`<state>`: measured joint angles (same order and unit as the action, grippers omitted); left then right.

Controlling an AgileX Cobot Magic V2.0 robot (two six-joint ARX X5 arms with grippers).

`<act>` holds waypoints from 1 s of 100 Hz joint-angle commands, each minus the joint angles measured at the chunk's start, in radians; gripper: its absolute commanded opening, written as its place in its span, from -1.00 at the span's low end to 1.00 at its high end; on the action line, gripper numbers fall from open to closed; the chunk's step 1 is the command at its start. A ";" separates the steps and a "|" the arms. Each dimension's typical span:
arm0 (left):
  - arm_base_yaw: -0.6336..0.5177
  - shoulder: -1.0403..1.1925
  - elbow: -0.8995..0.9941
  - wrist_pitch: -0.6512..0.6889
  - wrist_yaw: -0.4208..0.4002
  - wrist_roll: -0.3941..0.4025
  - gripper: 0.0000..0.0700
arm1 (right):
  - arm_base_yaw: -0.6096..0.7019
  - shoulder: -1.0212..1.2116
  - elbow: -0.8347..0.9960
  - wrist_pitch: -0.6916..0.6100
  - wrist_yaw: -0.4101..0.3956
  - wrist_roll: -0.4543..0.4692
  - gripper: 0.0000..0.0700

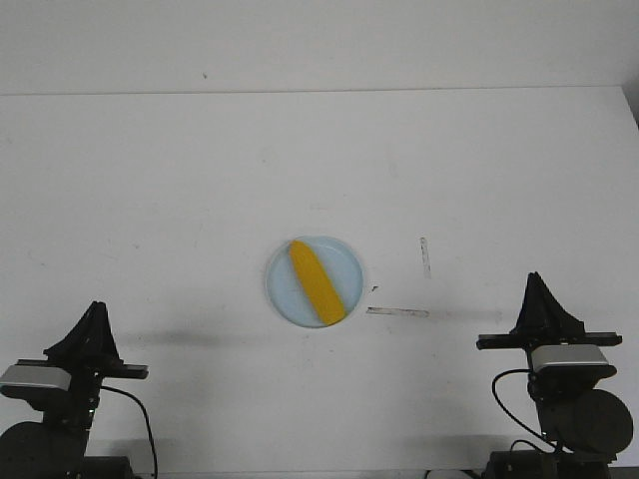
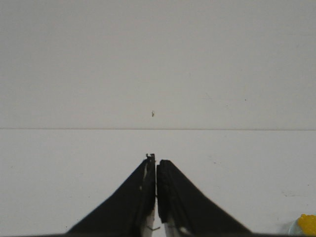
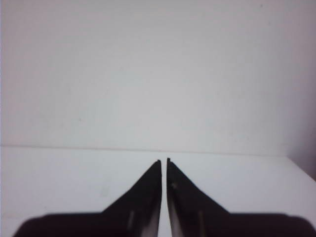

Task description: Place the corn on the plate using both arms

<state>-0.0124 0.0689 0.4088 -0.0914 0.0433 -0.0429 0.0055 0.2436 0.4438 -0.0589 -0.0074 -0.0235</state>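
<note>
The yellow-orange corn (image 1: 317,281) lies diagonally inside the light blue plate (image 1: 283,298) at the table's middle. A yellow bit of the corn (image 2: 308,223) and the plate's edge (image 2: 294,229) show at the corner of the left wrist view. My left gripper (image 1: 97,307) sits at the near left, well apart from the plate, shut with nothing held (image 2: 156,159). My right gripper (image 1: 535,278) sits at the near right, also apart from the plate, its fingers together and empty (image 3: 164,160).
Two strips of tape (image 1: 397,312) (image 1: 424,256) mark the white table to the right of the plate. The table's far edge (image 1: 319,91) meets a white wall.
</note>
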 commanded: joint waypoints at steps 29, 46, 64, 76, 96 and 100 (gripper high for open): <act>0.001 -0.002 0.013 0.011 -0.001 0.008 -1.00 | 0.001 -0.016 0.002 0.010 0.000 -0.008 -0.96; 0.001 -0.002 0.013 0.011 -0.001 0.008 -1.00 | 0.001 -0.016 0.002 0.010 0.001 -0.007 -0.96; 0.001 -0.002 0.013 0.011 -0.001 0.008 -1.00 | 0.001 -0.016 0.002 0.010 0.000 -0.007 -0.96; 0.001 -0.002 0.013 0.011 -0.001 0.008 -1.00 | 0.001 -0.016 0.002 0.010 0.000 -0.007 -0.96; 0.001 -0.008 0.009 0.003 0.000 0.008 -1.00 | 0.001 -0.016 0.002 0.010 0.000 -0.007 -0.96; 0.001 -0.008 0.005 0.002 0.000 0.008 -1.00 | 0.001 -0.016 0.002 0.010 0.000 -0.007 -0.96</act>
<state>-0.0124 0.0673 0.4084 -0.0959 0.0433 -0.0429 0.0055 0.2291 0.4438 -0.0593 -0.0074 -0.0235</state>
